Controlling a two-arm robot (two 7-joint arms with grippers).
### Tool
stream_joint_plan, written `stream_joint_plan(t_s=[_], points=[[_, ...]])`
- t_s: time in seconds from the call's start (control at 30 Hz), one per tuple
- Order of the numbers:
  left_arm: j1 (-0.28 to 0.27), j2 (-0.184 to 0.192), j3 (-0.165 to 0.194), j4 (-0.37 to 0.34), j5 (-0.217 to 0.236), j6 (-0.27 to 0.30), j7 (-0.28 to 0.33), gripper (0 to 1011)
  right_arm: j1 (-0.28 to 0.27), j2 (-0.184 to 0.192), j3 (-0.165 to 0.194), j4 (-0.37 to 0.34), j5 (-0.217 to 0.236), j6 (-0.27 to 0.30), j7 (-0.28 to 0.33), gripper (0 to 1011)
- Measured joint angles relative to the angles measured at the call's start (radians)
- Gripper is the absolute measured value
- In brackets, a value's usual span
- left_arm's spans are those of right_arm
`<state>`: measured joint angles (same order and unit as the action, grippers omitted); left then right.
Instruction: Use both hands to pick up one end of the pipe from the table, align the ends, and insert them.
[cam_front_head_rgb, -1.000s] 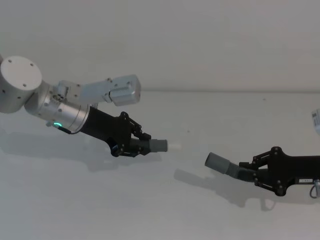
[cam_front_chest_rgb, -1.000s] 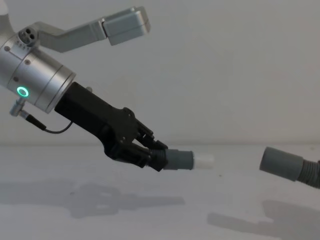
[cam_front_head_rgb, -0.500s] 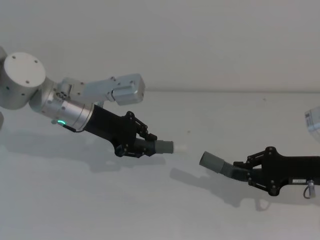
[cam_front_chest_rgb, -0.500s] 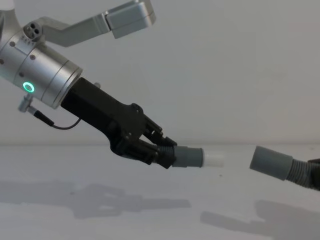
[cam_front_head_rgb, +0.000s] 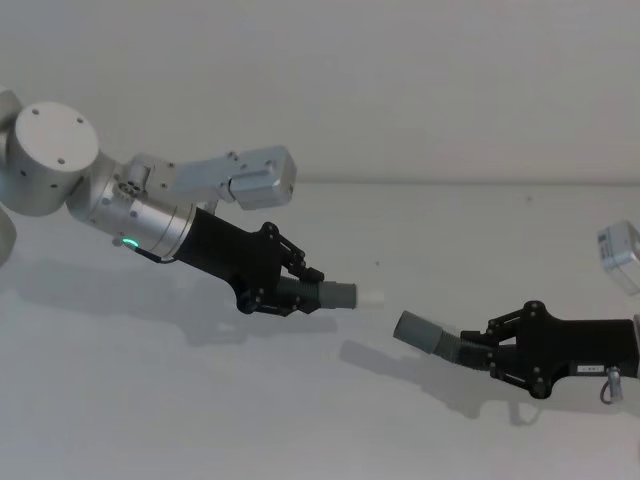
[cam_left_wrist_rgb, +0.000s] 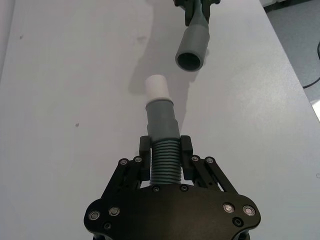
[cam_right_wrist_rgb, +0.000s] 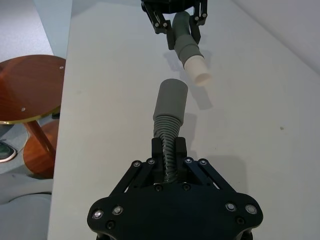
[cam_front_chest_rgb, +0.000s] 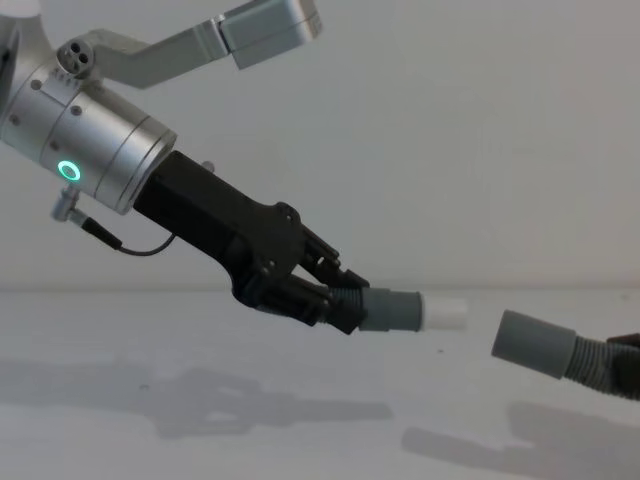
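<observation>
Head view: your left gripper (cam_front_head_rgb: 290, 292) hangs above the table (cam_front_head_rgb: 200, 410), left of centre, fingers clamped on the ribbed part of the short pipe piece (cam_front_head_rgb: 303, 293). Its grey cuff (cam_front_head_rgb: 338, 296) and white tip (cam_front_head_rgb: 371, 298) stick out toward the right. A green ring (cam_front_head_rgb: 128, 241) glows on that wrist. Your right gripper (cam_front_head_rgb: 478, 350) reaches in from the right edge, fingers closed on the ribbing of the second pipe piece (cam_front_head_rgb: 452, 345). Its open cuff (cam_front_head_rgb: 417, 330) points up and left toward the white tip. The two ends are near each other but apart, with bare table showing between them.

Left wrist view: you see the fingers pressed against both sides of the ribbed hose. The grey cuff and white tip run straight out from them. The open cuff's mouth faces back at you, a little off the tip's line and not touching it.

Right wrist view: the fingers pinch the ribbing, and the open cuff stands out ahead of them. The white tip lies just beyond it, angled across and off to one side of the mouth. A wooden stool (cam_right_wrist_rgb: 30, 85) stands beside the table's edge.

Chest view: the left gripper slopes down from the upper left. The white tip lies roughly level. The open cuff sits slightly lower, tilted upward, with a clear gap between them. Both ends are held off the table, their shadows beneath.
</observation>
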<state>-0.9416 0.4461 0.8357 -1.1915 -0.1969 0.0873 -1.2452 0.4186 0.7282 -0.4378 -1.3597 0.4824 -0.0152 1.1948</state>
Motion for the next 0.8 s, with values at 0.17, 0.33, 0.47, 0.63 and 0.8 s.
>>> stream_joint_plan(t_s=[0.17, 0.33, 0.47, 0.63, 0.8], points=[[-0.003, -0.002, 0.004, 0.002, -0.007, -0.008, -0.007, 328, 0.002, 0.0, -0.007, 0.001, -0.001, 0.004, -0.006, 124], [-0.006, -0.004, 0.007, 0.003, -0.017, -0.016, -0.013, 328, 0.006, 0.0, -0.014, 0.004, -0.003, 0.005, -0.011, 124], [-0.006, -0.004, 0.009, 0.003, -0.025, -0.021, -0.017, 328, 0.009, 0.0, -0.018, 0.006, -0.003, 0.006, -0.014, 124], [-0.007, -0.004, 0.01, 0.004, -0.033, -0.026, -0.023, 328, 0.012, 0.0, -0.023, 0.008, -0.004, 0.006, -0.02, 124], [-0.008, -0.003, 0.012, 0.002, -0.042, -0.029, -0.027, 328, 0.015, 0.001, -0.027, 0.009, -0.004, 0.007, -0.027, 124]])
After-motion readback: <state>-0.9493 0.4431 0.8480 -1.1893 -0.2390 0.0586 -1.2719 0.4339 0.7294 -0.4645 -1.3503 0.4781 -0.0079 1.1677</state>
